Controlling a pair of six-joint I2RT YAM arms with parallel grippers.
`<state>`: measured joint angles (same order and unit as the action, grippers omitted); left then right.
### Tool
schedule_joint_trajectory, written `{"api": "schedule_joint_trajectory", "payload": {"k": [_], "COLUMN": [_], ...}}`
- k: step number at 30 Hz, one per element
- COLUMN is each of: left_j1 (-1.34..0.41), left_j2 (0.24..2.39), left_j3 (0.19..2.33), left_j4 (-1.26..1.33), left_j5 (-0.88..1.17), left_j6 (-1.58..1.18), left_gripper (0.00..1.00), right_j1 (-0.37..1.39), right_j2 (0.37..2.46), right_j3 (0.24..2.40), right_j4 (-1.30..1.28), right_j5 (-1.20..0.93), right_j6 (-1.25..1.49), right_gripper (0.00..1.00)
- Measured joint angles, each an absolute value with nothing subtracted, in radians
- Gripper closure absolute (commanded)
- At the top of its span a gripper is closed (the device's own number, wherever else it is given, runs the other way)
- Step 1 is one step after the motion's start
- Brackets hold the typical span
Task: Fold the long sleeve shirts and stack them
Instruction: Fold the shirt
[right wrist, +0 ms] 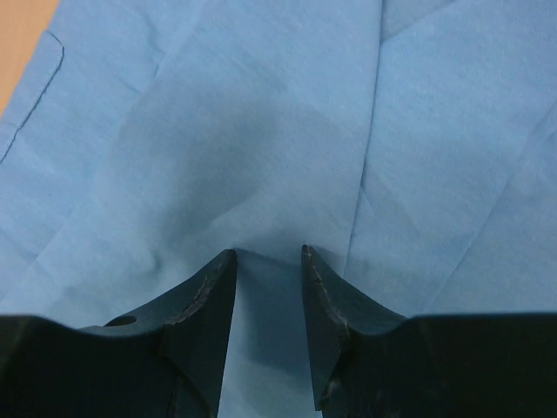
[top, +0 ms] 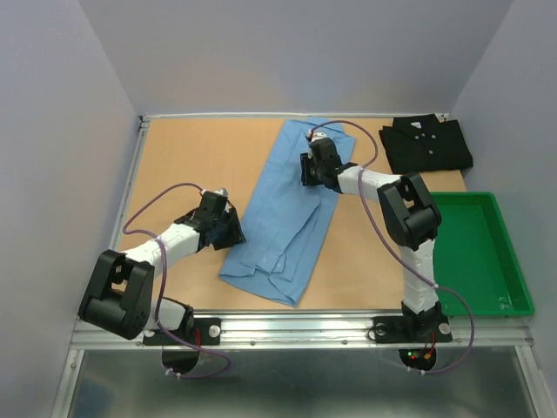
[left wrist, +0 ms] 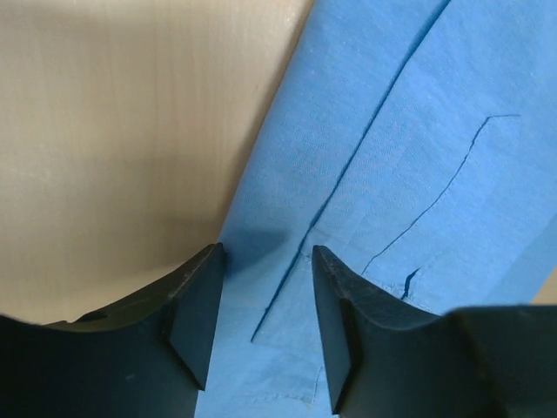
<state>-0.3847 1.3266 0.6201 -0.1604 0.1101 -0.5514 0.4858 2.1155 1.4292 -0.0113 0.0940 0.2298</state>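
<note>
The light blue shirt (top: pixel 287 209) lies folded into a long strip, slanting across the middle of the table. The black shirt (top: pixel 428 144) rests folded at the back right corner. My left gripper (top: pixel 233 228) is low over the blue shirt's left edge near its front end. In the left wrist view it (left wrist: pixel 265 261) is open, with flat blue cloth (left wrist: pixel 409 131) and a seam between the fingers. My right gripper (top: pixel 312 170) is down on the strip's upper part. Its jaws (right wrist: pixel 268 257) stand apart, tips against smooth blue cloth (right wrist: pixel 261 131).
A green tray (top: pixel 513 261) sits at the right, beside my right arm's base. Bare wooden table (top: pixel 191 157) spreads left of the blue shirt and shows in the left wrist view (left wrist: pixel 113 131). Grey walls enclose the table.
</note>
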Motion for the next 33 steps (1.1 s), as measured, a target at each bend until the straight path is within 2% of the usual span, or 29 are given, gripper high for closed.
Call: {"api": "schedule_joint_trajectory", "payload": {"k": [4, 9, 14, 15, 18, 20, 23, 24, 30, 33], "left_j1": [-0.385, -0.402, -0.447, -0.453, -0.457, -0.457, -0.456, -0.456, -0.456, -0.456], "left_j2": [1.327, 1.328, 1.345, 1.343, 1.294, 1.234, 1.175, 1.169, 1.147, 1.148], "left_j3": [0.58, 0.54, 0.531, 0.531, 0.531, 0.532, 0.573, 0.588, 0.626, 0.622], "left_j4": [-0.116, -0.025, 0.026, 0.029, 0.006, -0.029, -0.118, -0.137, -0.232, -0.268], "left_j5": [0.155, 0.234, 0.294, 0.296, 0.28, 0.257, 0.207, 0.2, 0.184, 0.202], "left_j6": [-0.582, -0.641, -0.694, -0.701, -0.721, -0.726, -0.714, -0.709, -0.657, -0.632], "left_gripper": [0.57, 0.57, 0.4, 0.32, 0.2, 0.17, 0.16, 0.16, 0.16, 0.16], "right_j1": [0.486, 0.485, 0.479, 0.477, 0.472, 0.468, 0.458, 0.455, 0.405, 0.385], "right_j2": [2.178, 2.299, 2.35, 2.35, 2.341, 2.318, 2.171, 2.122, 1.689, 1.548], "right_j3": [1.518, 1.691, 1.779, 1.779, 1.777, 1.763, 1.639, 1.604, 1.333, 1.212], "right_j4": [-0.027, -0.029, -0.05, -0.054, -0.067, -0.086, -0.13, -0.138, -0.139, -0.149], "right_j5": [0.089, 0.081, 0.078, 0.078, 0.08, 0.086, 0.109, 0.111, 0.057, 0.02], "right_j6": [0.178, 0.091, 0.031, 0.023, 0.006, 0.003, 0.049, 0.064, 0.238, 0.31], "right_gripper": [0.58, 0.58, 0.53, 0.5, 0.41, 0.31, 0.03, 0.0, 0.0, 0.0]}}
